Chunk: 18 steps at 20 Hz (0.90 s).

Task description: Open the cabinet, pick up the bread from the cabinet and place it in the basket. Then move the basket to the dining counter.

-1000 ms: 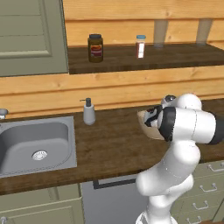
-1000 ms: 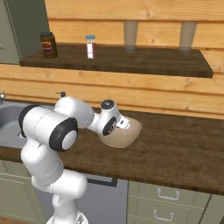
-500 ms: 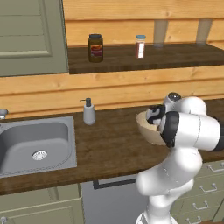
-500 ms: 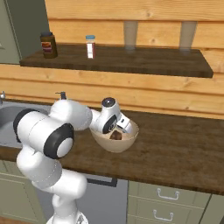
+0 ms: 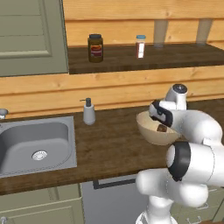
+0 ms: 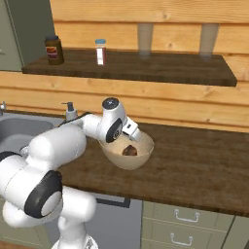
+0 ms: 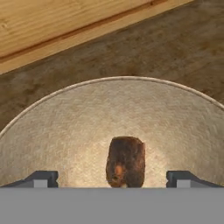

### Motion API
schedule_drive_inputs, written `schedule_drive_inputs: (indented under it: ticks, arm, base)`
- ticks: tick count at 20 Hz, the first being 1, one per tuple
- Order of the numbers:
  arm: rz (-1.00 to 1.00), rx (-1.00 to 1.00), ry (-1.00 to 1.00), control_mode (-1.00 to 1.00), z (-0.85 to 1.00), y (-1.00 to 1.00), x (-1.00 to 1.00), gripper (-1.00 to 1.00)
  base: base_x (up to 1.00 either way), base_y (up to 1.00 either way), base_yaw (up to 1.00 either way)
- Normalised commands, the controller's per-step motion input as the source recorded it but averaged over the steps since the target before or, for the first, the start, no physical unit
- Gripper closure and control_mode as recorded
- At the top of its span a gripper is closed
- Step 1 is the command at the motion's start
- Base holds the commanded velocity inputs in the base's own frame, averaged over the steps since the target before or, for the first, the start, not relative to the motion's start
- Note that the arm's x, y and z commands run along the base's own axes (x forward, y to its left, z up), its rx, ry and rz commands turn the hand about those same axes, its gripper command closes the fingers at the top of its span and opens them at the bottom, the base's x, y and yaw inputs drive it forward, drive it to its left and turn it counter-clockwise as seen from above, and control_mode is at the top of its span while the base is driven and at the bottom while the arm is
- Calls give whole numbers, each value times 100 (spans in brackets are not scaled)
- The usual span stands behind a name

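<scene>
Moved since the earlier frame: bread [image 7: 126, 161], now loose in the basket [image 6: 141, 156] on the wooden surface [image 6: 204, 170]. Gripper [image 7: 112, 178]: spread wide above it, holding nothing. Remaining: carry basket to dining counter.

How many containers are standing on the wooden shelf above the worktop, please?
2 that I can see. The dark jar with a red-and-orange label stands at the shelf's left end, and the small white bottle with a blue cap stands to its right. Others could be hidden past the frame edges.
</scene>
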Motion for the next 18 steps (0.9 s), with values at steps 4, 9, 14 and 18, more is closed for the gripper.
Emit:
schedule_drive_inputs:
  ticks: [4,9,14,18]
  arm:
    - [18,-7,0,-100,35,49,-100,-100]
    - [29,-24,3,-100,13,48,-51,-100]
    - [33,-28,9,-100,0,37,-12,-100]
    - [40,-23,11,-100,0,1,6,-100]
  base:
    - [0,0,0]
    - [0,0,0]
    - [0,0,0]
    - [0,0,0]
